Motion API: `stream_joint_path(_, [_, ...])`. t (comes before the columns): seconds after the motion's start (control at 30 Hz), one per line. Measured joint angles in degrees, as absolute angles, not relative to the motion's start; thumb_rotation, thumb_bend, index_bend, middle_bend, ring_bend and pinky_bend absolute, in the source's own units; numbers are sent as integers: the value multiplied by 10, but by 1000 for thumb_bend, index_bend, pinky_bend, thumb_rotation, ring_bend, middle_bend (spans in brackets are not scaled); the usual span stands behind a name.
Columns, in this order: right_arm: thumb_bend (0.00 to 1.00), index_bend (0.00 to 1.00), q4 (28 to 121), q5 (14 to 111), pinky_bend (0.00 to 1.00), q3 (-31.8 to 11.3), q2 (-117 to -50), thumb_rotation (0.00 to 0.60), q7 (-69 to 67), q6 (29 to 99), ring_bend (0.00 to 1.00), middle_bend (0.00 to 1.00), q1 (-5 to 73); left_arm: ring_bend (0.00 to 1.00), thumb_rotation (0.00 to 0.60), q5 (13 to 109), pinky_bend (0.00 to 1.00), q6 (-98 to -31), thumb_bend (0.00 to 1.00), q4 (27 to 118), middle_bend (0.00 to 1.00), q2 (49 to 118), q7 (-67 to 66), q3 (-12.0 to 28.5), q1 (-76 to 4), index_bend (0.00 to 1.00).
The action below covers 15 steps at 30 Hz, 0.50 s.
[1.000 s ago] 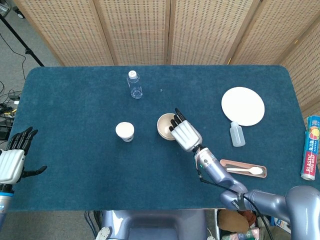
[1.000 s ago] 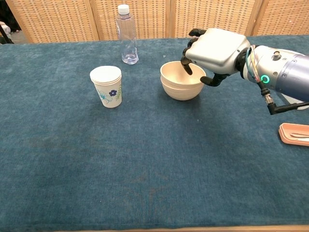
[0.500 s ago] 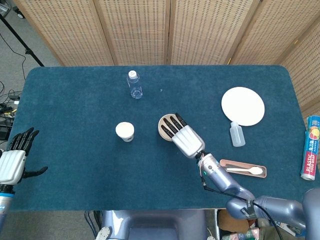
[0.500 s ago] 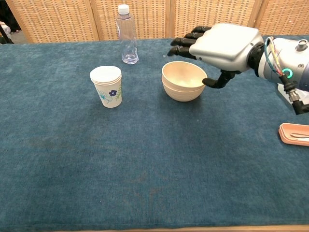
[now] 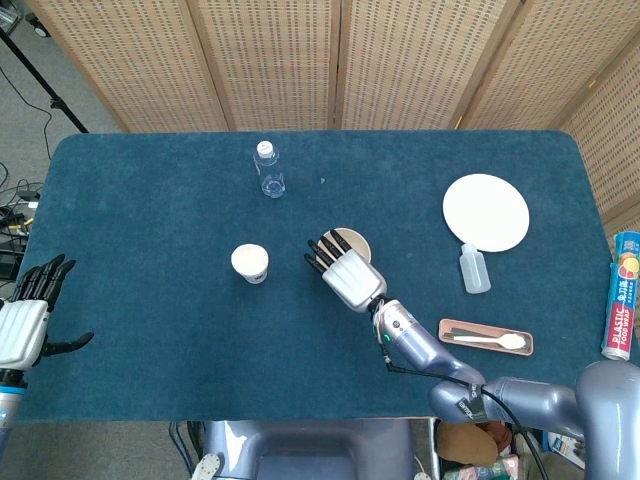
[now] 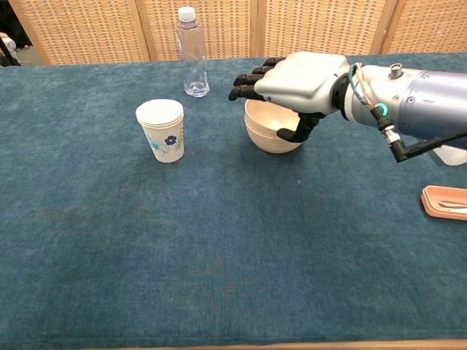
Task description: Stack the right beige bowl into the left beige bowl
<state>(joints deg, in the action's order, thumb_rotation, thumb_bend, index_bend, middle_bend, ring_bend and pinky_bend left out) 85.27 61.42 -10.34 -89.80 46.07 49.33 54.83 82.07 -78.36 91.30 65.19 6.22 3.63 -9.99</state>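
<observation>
Head view, looking down on the blue-covered table (image 5: 150,230): the two beige bowls (image 5: 355,241) sit nested one inside the other near table centre, mostly covered by the right hand (image 5: 345,271). Right hand is flat, palm down, fingers (image 5: 322,252) stretched out and slightly apart toward 11 o'clock, gripping nothing. Chest view shows the same right hand (image 6: 292,75) hovering over the stacked bowls (image 6: 271,130); its dark fingers (image 6: 248,79) reach past the bowls' left rim, thumb hanging down at the front rim, contact there cannot be told. Two rims visible one above the other, so the upper bowl is seated in the lower one. Left hand (image 5: 24,325) hangs off the table's edge at 8 o'clock, fingers spread and empty; not seen in the chest view. Paper cup (image 5: 250,263) stands upright at 9 o'clock from the bowls, apart from them. Clear water bottle (image 5: 268,168) upright at 11 o'clock. White plate (image 5: 486,212) at 2 o'clock, small squeeze bottle (image 5: 474,268) lying just below it. Pink tray (image 5: 486,337) at 4 o'clock holds a white spoon (image 5: 490,341).
</observation>
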Motion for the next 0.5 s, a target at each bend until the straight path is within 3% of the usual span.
stream_joint_path(0.5, [499, 0, 822, 573, 0, -94, -928, 600, 482, 498, 0, 0, 572, 0, 600, 814, 0, -778, 0, 910, 0, 653, 62, 39, -102, 0])
